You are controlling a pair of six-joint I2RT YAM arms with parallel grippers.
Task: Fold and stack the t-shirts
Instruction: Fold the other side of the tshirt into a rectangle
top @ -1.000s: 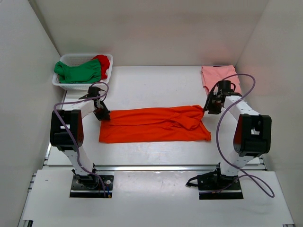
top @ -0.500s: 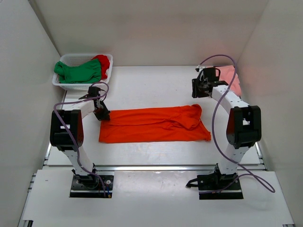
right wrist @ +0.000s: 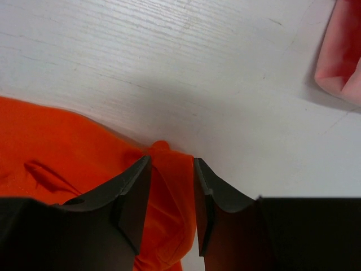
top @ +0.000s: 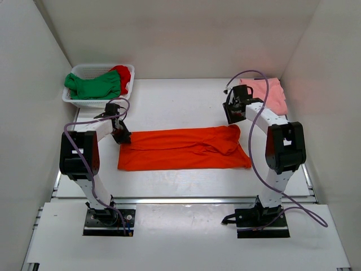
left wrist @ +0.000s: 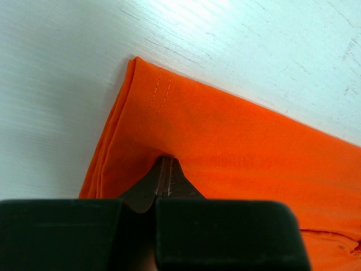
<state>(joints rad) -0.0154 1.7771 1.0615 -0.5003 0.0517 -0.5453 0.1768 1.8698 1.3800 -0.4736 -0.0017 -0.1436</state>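
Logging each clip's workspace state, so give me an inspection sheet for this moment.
Surface: white table with faint grain.
Job's things: orange t-shirt laid out mid-table; pink t-shirt folded at far right; green t-shirt and red t-shirt bunched in the basket.
Clutter: nothing seen.
Claws: left claw shut on the orange t-shirt's far left corner; right claw open over its far right corner.
Cables: purple cables hang in loops, one per side.
Surroundings: white walls on three sides.

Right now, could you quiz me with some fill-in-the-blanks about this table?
The left hand is ____ on a corner of the orange t-shirt.
The green t-shirt lies in the white ____.
The pink t-shirt lies at the far ____ corner of the table.
Missing words: shut, basket, right.
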